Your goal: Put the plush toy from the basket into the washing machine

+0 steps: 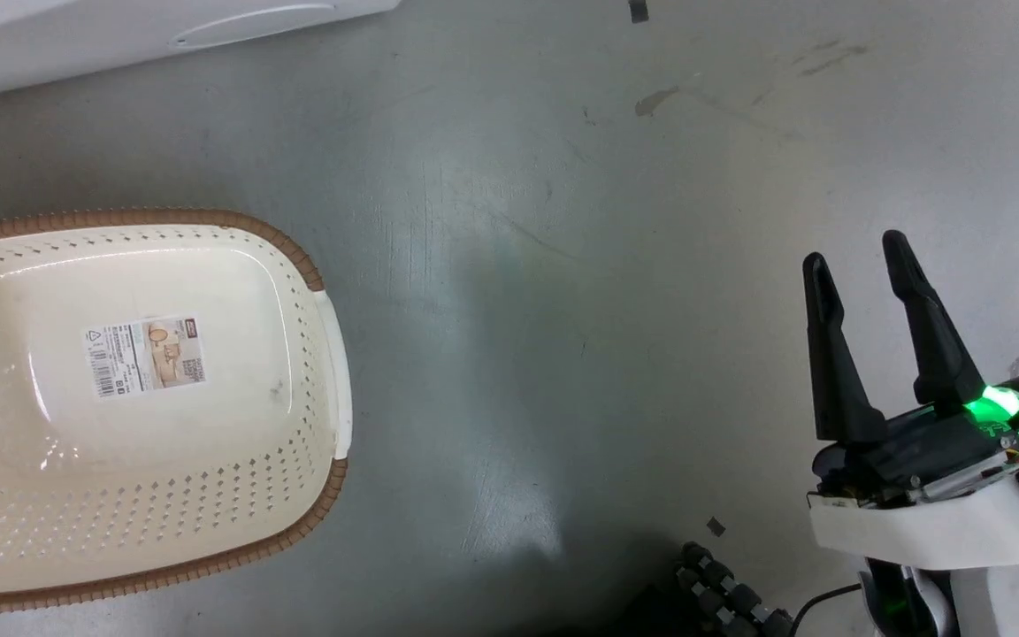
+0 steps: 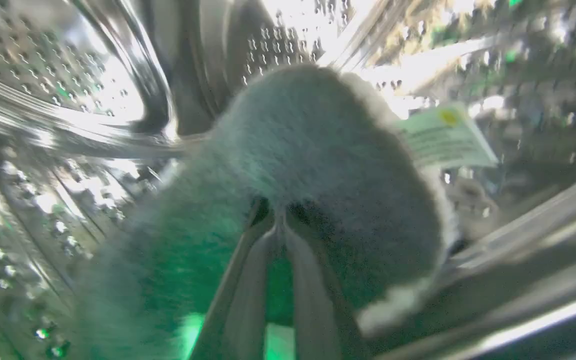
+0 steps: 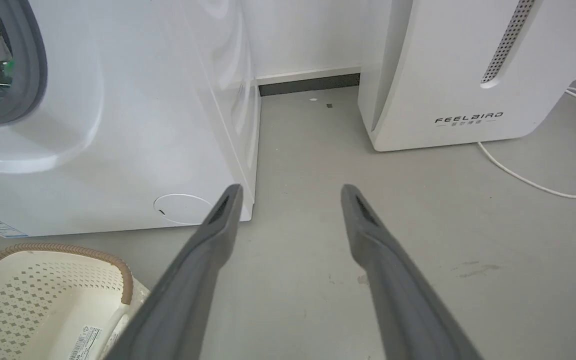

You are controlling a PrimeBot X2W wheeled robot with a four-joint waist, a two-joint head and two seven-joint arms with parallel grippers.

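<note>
Grey floor (image 1: 563, 265) spreads before the washing machine (image 3: 118, 125). Inside that machine's steel drum (image 2: 43, 60), the left gripper (image 2: 280, 222) is clamped on the plush toy (image 2: 318, 150), its white tag (image 2: 443, 135) jutting out. Outside the machine, the right gripper (image 1: 854, 252) hangs spread and empty; the basket (image 1: 297, 257) sits near the machine's front, label (image 1: 145, 356) showing. Release seems the step in hand: next, part the fingers (image 2: 248, 290) so the toy drops in the drum.

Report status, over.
Left hand shut on plush toy, inside washing machine drum. Right hand open over floor. Basket empty. No obstruction seen.
</note>
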